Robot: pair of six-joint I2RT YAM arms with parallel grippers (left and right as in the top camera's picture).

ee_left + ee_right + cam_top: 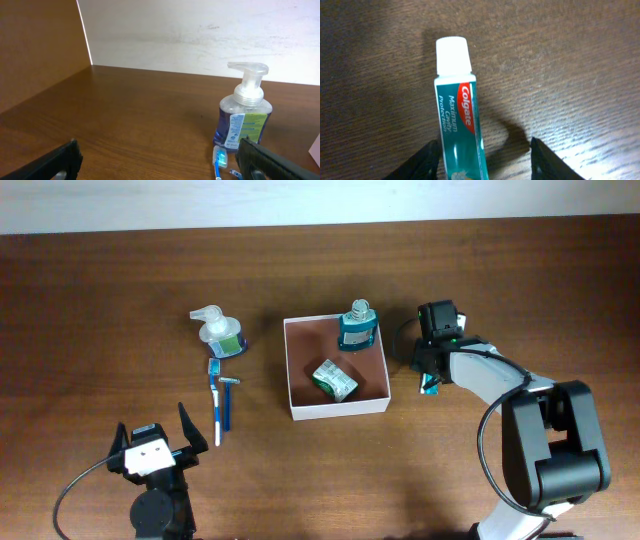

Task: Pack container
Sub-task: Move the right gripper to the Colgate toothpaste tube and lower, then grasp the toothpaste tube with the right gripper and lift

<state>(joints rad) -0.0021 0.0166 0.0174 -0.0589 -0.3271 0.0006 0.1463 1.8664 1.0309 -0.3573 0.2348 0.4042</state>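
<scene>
The container (340, 409), a square white-walled box with a reddish-brown bottom, sits mid-table. It holds a teal bottle (357, 328) and a green packet (334, 379). My right gripper (428, 372) is just right of the container. In the right wrist view it (484, 150) is open, its fingers on either side of a teal Colgate toothpaste tube (457, 115) lying on the table. The tube barely shows in the overhead view (431, 387). My left gripper (155, 442) is open and empty at the front left.
A clear pump soap bottle (218, 332) stands left of the container and also shows in the left wrist view (245, 117). A blue toothbrush (215, 400) and a razor (230, 385) lie in front of it. The toothbrush handle end lies near my left gripper (160, 167).
</scene>
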